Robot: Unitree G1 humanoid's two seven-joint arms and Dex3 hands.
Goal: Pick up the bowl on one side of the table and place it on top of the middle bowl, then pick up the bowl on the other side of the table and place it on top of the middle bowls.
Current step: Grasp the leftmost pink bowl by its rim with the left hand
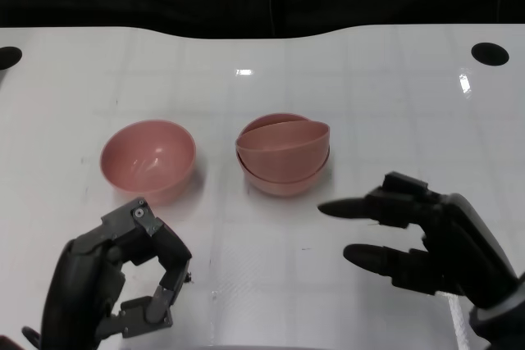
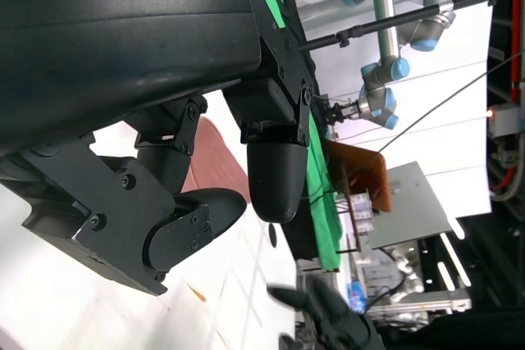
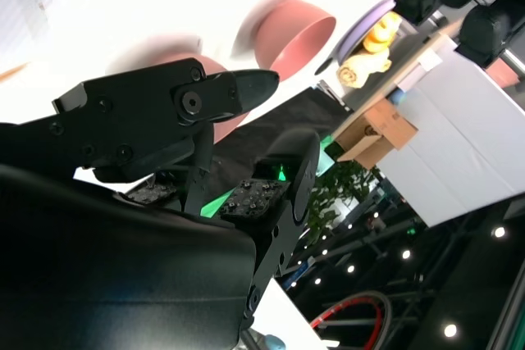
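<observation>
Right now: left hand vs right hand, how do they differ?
The left hand has its fingers curled in on nothing; the right hand has its fingers spread, pointing toward the stacked bowls. The left sits below the single bowl. Both hold nothing.

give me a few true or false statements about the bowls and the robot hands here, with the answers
1. A single pink bowl stands on the left side of the table. True.
2. The stack in the middle has three bowls in it. False: it shows two bowls, the upper one sitting tilted in the lower.
3. The left robot hand holds the single bowl. False: it holds nothing, its fingers curled in, short of the bowl.
4. The right robot hand holds nothing, its fingers apart. True.
5. A bowl stands on the right side of the table. False: none is there.
</observation>
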